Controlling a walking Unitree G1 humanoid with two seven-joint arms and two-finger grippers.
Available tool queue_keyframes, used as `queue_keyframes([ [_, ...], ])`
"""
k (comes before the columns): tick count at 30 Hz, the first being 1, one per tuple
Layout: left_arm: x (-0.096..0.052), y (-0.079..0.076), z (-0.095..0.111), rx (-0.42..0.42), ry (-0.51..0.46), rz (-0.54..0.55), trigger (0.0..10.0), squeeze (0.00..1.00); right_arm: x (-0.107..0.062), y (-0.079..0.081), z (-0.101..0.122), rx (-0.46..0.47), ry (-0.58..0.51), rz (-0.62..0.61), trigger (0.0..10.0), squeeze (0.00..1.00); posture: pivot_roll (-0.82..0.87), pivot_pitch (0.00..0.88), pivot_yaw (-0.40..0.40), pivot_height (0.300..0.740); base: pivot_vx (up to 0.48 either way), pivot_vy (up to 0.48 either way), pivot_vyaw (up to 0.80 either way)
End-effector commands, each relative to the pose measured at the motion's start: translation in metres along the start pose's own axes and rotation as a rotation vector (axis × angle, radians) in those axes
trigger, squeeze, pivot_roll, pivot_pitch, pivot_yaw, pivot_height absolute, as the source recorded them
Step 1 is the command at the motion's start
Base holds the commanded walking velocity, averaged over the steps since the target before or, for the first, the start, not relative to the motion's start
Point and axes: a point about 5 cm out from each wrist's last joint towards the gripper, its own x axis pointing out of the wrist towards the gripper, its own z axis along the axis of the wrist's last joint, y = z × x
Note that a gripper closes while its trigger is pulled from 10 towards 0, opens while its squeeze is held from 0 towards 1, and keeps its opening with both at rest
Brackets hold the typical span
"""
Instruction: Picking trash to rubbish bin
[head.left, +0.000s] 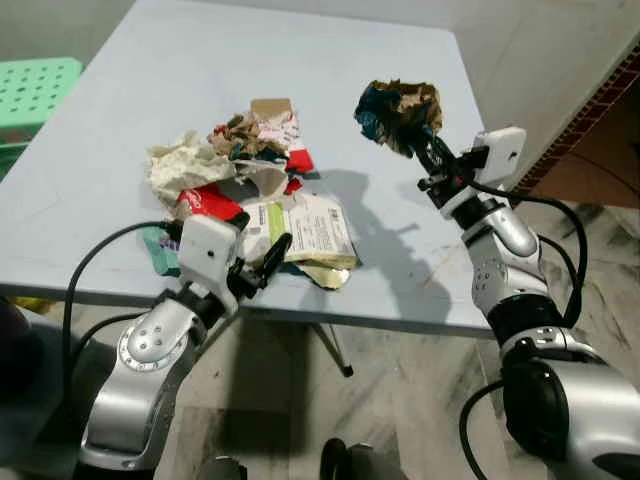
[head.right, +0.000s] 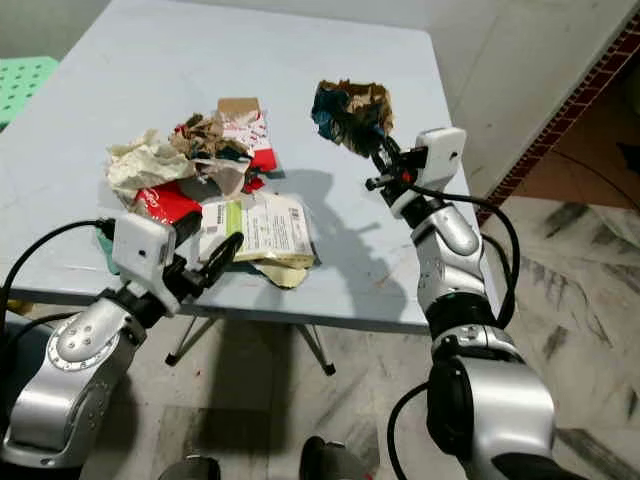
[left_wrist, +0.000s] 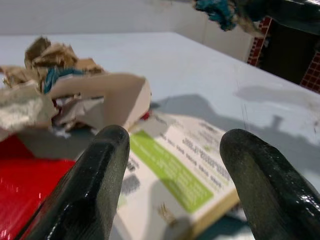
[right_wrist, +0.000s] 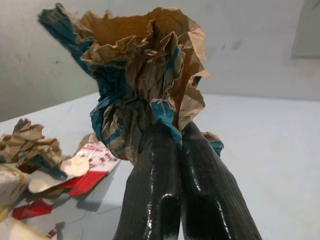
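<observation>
The right gripper (head.left: 425, 148) pinches a crumpled brown-and-teal paper wad (head.left: 398, 112), held up above the table (head.left: 180, 70) towards its right edge. A heap of trash (head.left: 245, 170) lies near the table's front edge: crumpled paper, a red wrapper (head.left: 208, 203) and a white-and-green packet (head.left: 305, 228). The left gripper (head.left: 266, 262), fingers spread wide and holding nothing, hovers at the front edge just before that packet.

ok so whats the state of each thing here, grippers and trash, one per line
right gripper: shut on the crumpled paper wad, raised above the table
crumpled paper wad: brown and blue, scrunched, held in the air
left gripper: open, holding nothing, low at the table's near edge by the pile
trash pile: loose heap lying on the table
white and green packet: flat at the near edge of the pile
table: upright, pale blue top
</observation>
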Motion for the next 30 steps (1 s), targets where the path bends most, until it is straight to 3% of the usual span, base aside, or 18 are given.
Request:
queue_keyframes([
  [1,0.004,0.002,-0.001,0.008,-0.011,0.022,10.0,0.00,-0.009,-0.005,0.003,-0.042,-0.027,-0.024,0.0,0.00,0.10,0.083,-0.077,0.740,0.000,0.000,0.00],
  [4,0.007,0.008,-0.001,0.008,-0.028,0.084,10.0,0.00,-0.025,-0.007,-0.002,-0.059,-0.033,-0.072,0.0,0.00,0.09,0.065,-0.077,0.740,0.000,0.000,0.00],
  [15,0.017,0.012,-0.014,-0.096,-0.024,0.128,10.0,0.00,-0.066,0.002,-0.003,-0.070,-0.040,-0.158,0.0,0.00,0.03,0.000,-0.067,0.740,0.000,0.000,0.00],
  [16,0.019,0.014,-0.016,-0.098,-0.025,0.137,10.0,0.00,-0.070,0.004,-0.002,-0.074,-0.038,-0.177,0.9,0.00,0.02,0.000,-0.063,0.740,0.000,0.000,0.00],
  [18,0.020,0.015,-0.016,-0.099,-0.026,0.141,10.0,0.00,-0.072,0.004,-0.002,-0.076,-0.038,-0.183,1.5,0.00,0.02,0.000,-0.063,0.740,0.000,0.000,0.00],
  [19,0.022,0.016,-0.017,-0.102,-0.028,0.145,10.0,0.00,-0.075,0.007,-0.001,-0.073,-0.034,-0.192,2.5,0.00,0.02,0.000,-0.058,0.740,0.000,0.000,0.00],
  [21,0.024,0.017,-0.017,-0.105,-0.032,0.148,10.0,0.00,-0.077,0.010,-0.001,-0.070,-0.029,-0.194,2.2,0.00,0.02,0.000,-0.057,0.740,0.000,0.000,0.00],
  [22,0.026,0.017,-0.017,-0.106,-0.040,0.152,10.0,0.00,-0.081,0.013,-0.002,-0.064,-0.019,-0.201,4.0,0.00,0.02,0.000,-0.057,0.740,0.000,0.000,0.00],
  [23,0.027,0.018,-0.017,-0.105,-0.044,0.152,10.0,0.00,-0.082,0.014,-0.003,-0.061,-0.014,-0.203,4.0,0.00,0.02,0.000,-0.057,0.740,0.000,0.000,0.00],
  [24,0.028,0.019,-0.017,-0.103,-0.049,0.162,10.0,0.00,-0.084,0.016,-0.005,-0.064,-0.005,-0.207,6.9,0.00,0.02,0.000,-0.059,0.740,0.000,0.000,0.00],
  [25,0.028,0.020,-0.017,-0.104,-0.054,0.168,10.0,0.00,-0.086,0.017,-0.006,-0.063,0.000,-0.215,8.9,0.00,0.02,0.000,-0.056,0.740,0.000,0.000,0.00],
  [26,0.028,0.021,-0.017,-0.104,-0.059,0.172,10.0,0.00,-0.087,0.017,-0.007,-0.061,0.004,-0.223,8.9,0.00,0.02,0.000,-0.056,0.740,0.000,0.000,0.00],
  [28,0.029,0.022,-0.018,-0.100,-0.061,0.183,10.0,0.00,-0.090,0.019,-0.008,-0.064,0.017,-0.243,10.0,0.00,0.02,0.000,-0.058,0.740,0.000,0.000,0.00],
  [30,0.029,0.024,-0.019,-0.100,-0.062,0.191,10.0,0.00,-0.092,0.020,-0.008,-0.072,0.020,-0.265,10.0,0.00,0.02,0.000,-0.058,0.740,0.000,0.000,0.00],
])
